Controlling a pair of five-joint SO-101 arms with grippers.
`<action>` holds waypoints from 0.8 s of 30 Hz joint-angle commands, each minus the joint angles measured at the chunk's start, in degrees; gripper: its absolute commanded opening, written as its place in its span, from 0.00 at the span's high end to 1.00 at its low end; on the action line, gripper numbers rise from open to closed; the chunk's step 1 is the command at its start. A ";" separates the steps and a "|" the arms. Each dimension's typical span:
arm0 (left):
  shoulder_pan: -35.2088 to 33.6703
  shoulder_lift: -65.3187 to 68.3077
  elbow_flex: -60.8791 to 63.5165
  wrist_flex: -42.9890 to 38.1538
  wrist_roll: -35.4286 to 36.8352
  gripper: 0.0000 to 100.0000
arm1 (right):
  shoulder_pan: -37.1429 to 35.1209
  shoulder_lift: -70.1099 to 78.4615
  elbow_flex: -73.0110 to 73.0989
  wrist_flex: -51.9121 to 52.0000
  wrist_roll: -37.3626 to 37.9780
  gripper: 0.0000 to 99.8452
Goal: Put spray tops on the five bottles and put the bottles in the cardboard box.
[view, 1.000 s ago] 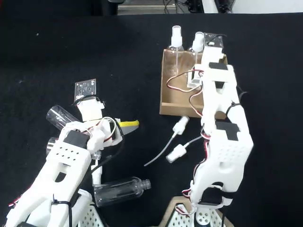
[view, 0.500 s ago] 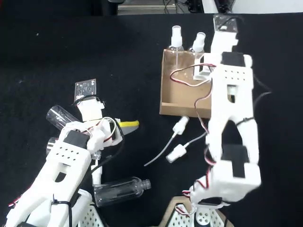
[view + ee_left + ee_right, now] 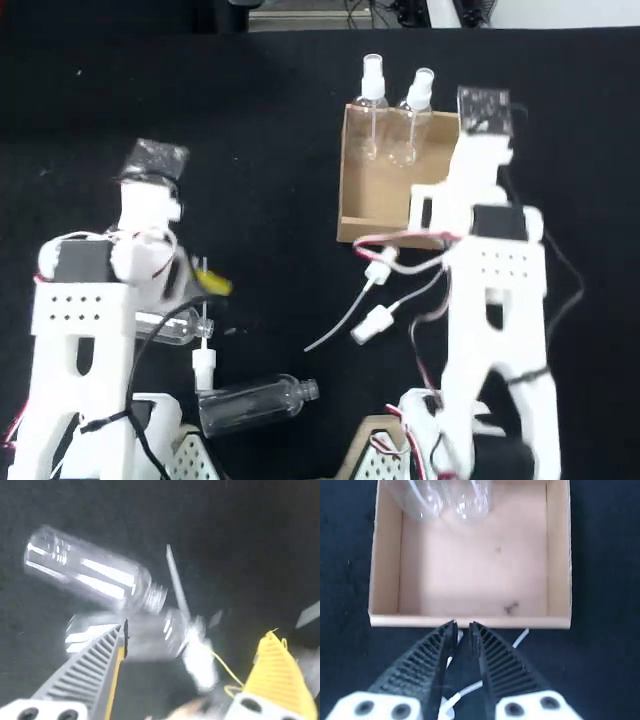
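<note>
High view: box (image 3: 345, 190) at 1 o'clock on the table, with two capped bottles (image 3: 372, 115) upright in its 11 o'clock corner. Two loose tops (image 3: 376, 322) lie at its 6 o'clock, and a bare bottle (image 3: 255, 403) lies at the table's 7 o'clock. Left wrist view: left gripper (image 3: 196, 630) jaws wide apart over a blurred bottle (image 3: 145, 632) and top (image 3: 200, 662), with another bottle (image 3: 90, 575) lying beside. Right wrist view: right gripper (image 3: 462, 626) jaws nearly together, empty, tips at the box's near wall.
</note>
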 commanded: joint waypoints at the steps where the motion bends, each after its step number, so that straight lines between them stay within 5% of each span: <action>1: -1.80 -0.44 -4.35 13.45 -28.92 0.61 | -0.26 -6.20 3.12 -1.85 0.18 0.97; 7: 7.60 -0.97 0.57 16.88 -31.91 0.61 | -0.26 -6.81 6.02 -1.85 0.18 0.86; 12: 24.31 -0.88 5.32 15.91 -32.44 0.61 | -0.09 -6.81 9.27 -1.85 0.18 0.86; 18: 41.54 -0.97 14.29 9.41 -29.54 0.61 | -0.09 -6.81 13.23 -5.89 0.18 0.86; 24: 44.00 -0.97 20.35 -7.82 -17.58 0.61 | -0.09 -6.81 15.52 -9.14 0.18 0.86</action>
